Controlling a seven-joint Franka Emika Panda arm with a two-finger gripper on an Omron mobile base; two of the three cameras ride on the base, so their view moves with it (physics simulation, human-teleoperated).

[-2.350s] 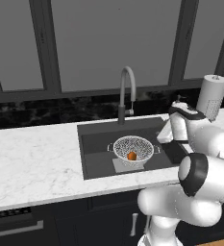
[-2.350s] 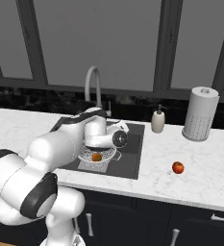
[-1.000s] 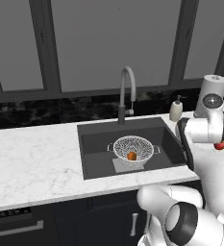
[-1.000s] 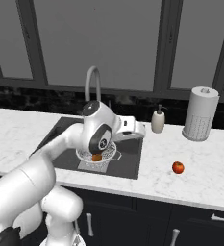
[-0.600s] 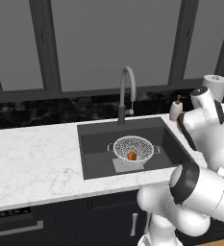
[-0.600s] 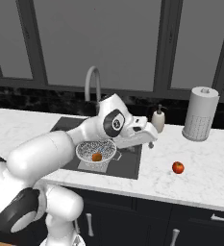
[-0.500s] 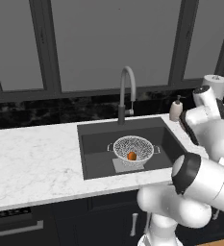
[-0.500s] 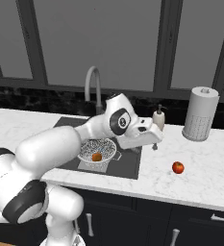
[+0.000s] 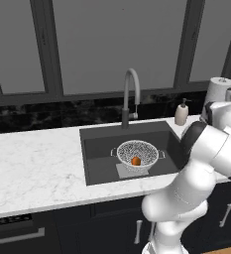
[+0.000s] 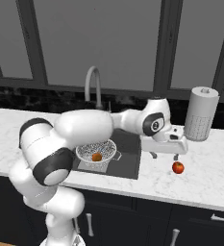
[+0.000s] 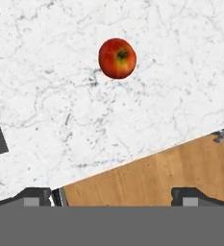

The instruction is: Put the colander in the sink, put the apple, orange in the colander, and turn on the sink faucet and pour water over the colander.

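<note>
Marble counter (image 10: 209,173): white, veined; runs across the lower half of both base views and takes the upper part of the hand view. It bears the fruit not yet collected.

Sink (image 9: 99,149): dark basin, centre of the left base view. Nothing needs doing here until the fruit is in.

Faucet (image 9: 131,94): gooseneck tap at the back edge of the sink, upper centre of the left base view. No water can be seen running; it looks untouched.

Perforated cylinder (image 10: 201,113): white, knobbed, upper right of the right base view, behind the working spot. Best kept clear of on the descent.

Colander (image 9: 137,153): mesh bowl sitting in the sink, centre of the left base view. The orange (image 9: 136,161) lies inside it, low in the mesh.

Gripper (image 10: 165,155): right of centre in the right base view, above the counter, jaws spread wide and empty, just left of and above the apple.

Apple (image 11: 117,58): red, stem up, upper centre of the hand view, on the counter near its front edge, well apart from the sink.

Step in hand, as judged: fetching the apple. The apple sits ahead of the fingertips rather than between them, so the hand should carry forward until the fruit is centred in the gap, then descend straight, closing about the widest part. A round fruit could roll if nudged by one finger first; both fingers should meet it together.
</note>
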